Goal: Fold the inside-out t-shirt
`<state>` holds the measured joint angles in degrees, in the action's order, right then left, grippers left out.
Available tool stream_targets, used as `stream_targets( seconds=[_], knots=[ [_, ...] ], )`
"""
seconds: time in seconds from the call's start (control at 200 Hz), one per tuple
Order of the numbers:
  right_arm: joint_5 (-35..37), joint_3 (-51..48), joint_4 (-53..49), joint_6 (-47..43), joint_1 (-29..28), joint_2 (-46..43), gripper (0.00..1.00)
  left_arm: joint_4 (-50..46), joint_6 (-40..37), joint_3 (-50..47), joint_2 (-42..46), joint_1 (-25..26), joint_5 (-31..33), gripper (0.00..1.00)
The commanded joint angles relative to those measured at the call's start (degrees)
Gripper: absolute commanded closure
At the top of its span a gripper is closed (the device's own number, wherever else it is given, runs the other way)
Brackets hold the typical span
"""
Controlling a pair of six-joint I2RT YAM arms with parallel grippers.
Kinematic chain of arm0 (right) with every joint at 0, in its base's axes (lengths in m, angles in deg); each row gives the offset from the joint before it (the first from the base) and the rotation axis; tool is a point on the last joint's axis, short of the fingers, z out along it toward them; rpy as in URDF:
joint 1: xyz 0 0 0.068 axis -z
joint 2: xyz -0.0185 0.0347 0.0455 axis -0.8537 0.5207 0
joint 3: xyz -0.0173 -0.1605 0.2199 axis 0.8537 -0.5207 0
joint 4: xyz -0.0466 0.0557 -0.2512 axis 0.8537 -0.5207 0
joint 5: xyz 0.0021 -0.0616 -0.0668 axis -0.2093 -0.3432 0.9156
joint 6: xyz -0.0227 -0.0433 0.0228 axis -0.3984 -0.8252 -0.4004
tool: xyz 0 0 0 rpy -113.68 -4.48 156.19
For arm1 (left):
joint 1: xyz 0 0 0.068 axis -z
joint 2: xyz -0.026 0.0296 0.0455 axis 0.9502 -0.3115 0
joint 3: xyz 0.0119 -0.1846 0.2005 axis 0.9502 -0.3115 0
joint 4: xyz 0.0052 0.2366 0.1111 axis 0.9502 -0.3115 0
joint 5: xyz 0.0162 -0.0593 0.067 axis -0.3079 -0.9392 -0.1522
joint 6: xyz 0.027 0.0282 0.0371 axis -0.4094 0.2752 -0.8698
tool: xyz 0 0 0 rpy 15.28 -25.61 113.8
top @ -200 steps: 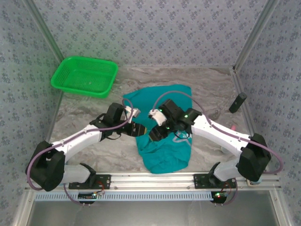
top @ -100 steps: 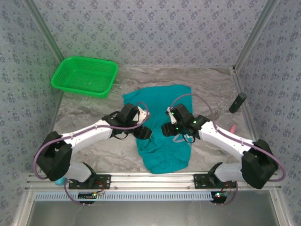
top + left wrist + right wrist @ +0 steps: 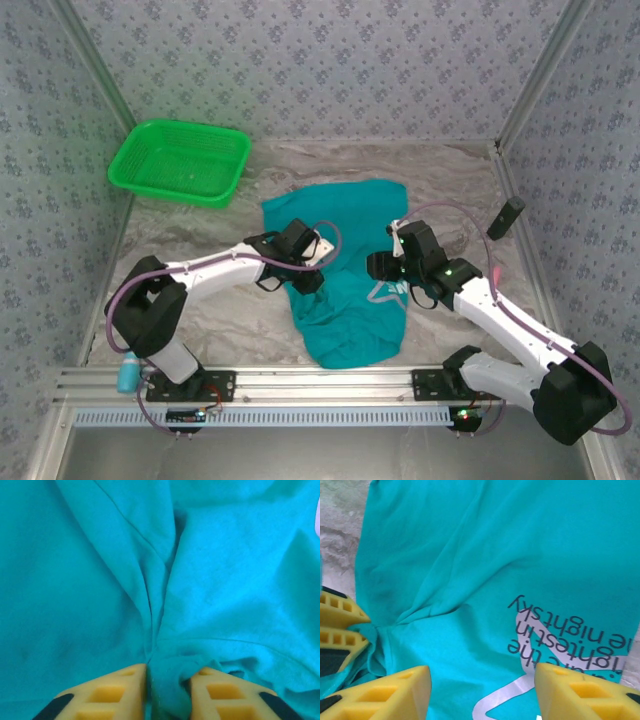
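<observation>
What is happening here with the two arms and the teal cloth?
Two robot arms are working on a teal t-shirt that lies wrinkled on the table. The left gripper is pinching a fold of the cloth. The right gripper hangs open over the printed part and holds nothing. The t-shirt is not folded yet.

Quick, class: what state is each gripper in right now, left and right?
Left gripper: closed, pinching a fold of the teal cloth t-shirt.
Right gripper: open, holding nothing, over the printed lettering.
</observation>
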<state>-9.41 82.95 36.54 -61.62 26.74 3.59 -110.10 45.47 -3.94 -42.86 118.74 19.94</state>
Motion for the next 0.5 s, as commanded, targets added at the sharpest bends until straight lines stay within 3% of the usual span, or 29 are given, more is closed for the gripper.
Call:
stream_targets(
  seconds=[0.0,0.125,0.25,0.345,0.495],
  knots=[
    [-5.56,-1.13,3.00,-3.22,-0.86,0.25,0.42,-2.61,-3.64,2.93,1.13,0.13,0.46,0.88],
    [-7.25,-1.01,6.24,-9.26,-7.18,2.46,0.42,-0.86,-2.39,3.94,4.41,-0.20,-2.48,0.90],
    [-6.31,-0.34,9.85,-14.93,-13.64,5.03,0.41,2.31,-0.11,3.22,7.81,-1.99,-11.57,0.90],
    [-3.83,-0.91,14.70,-11.29,-15.28,7.16,0.41,2.77,3.23,3.20,8.81,-3.79,-16.15,0.90],
    [-1.41,-0.83,18.76,0.25,-17.05,10.83,0.44,4.43,6.29,1.45,10.92,-4.31,-17.87,0.89]
  ],
)
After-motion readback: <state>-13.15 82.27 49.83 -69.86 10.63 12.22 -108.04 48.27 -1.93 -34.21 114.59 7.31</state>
